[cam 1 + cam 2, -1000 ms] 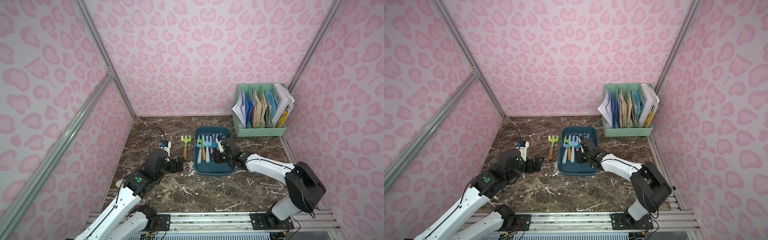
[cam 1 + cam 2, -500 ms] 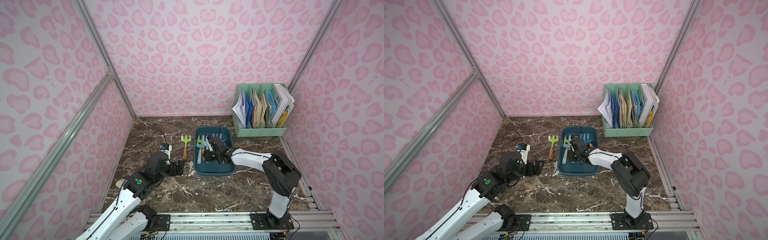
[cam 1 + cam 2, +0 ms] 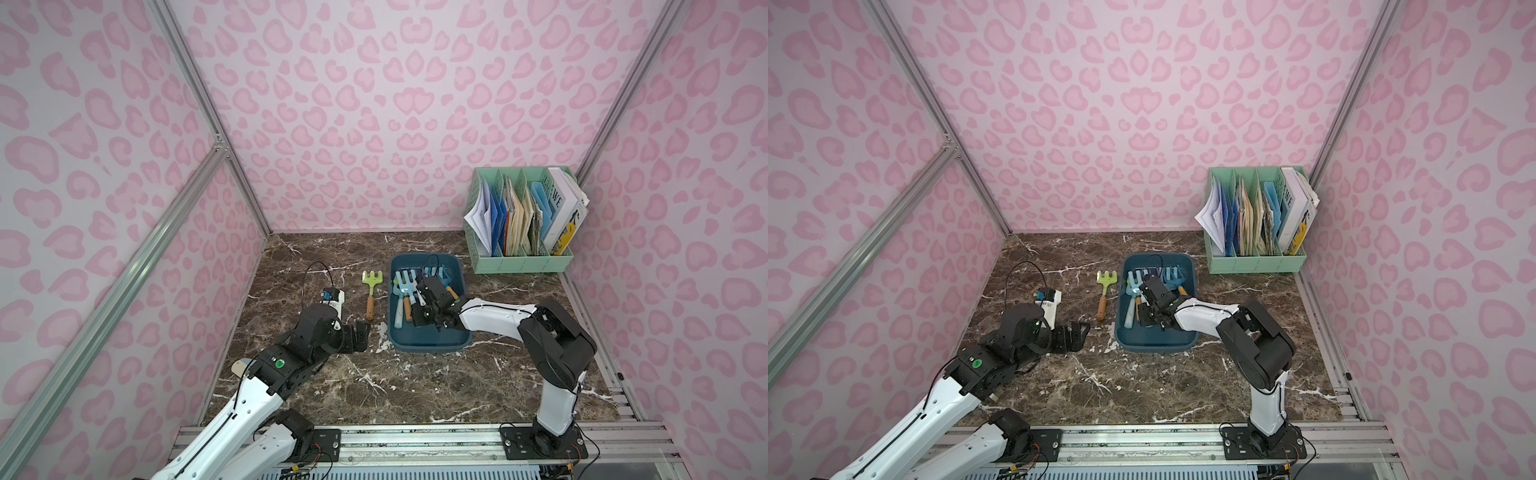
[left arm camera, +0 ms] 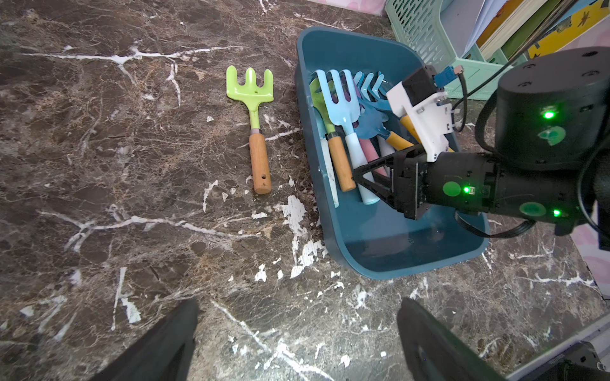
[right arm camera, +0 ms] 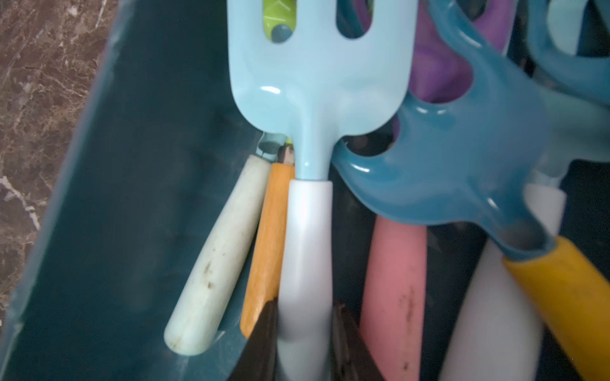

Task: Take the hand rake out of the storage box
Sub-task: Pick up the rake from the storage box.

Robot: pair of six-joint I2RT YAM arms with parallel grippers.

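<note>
Basically, a dark brown marble-look tabletop (image 3: 415, 386) w/ white veins and chipped white patches, closed in on 3 sides by pink leopard-print walls (image 3: 374, 104) on alu frame posts (image 3: 208, 112). The storage box (image 3: 432, 338) sits mid-table, w/ a mint file rack (image 3: 519, 262) full of papers in the far corner behind it. The right gripper (image 5: 305, 330) is inside the box, clamped on the pale handle of the light-blue hand rake (image 4: 340, 99), which lies atop other tools. A green rake (image 3: 371, 282) lies on the marble just beside the box. The left gripper (image 4: 298, 306) hovers spread wide, holding nothing.
</note>
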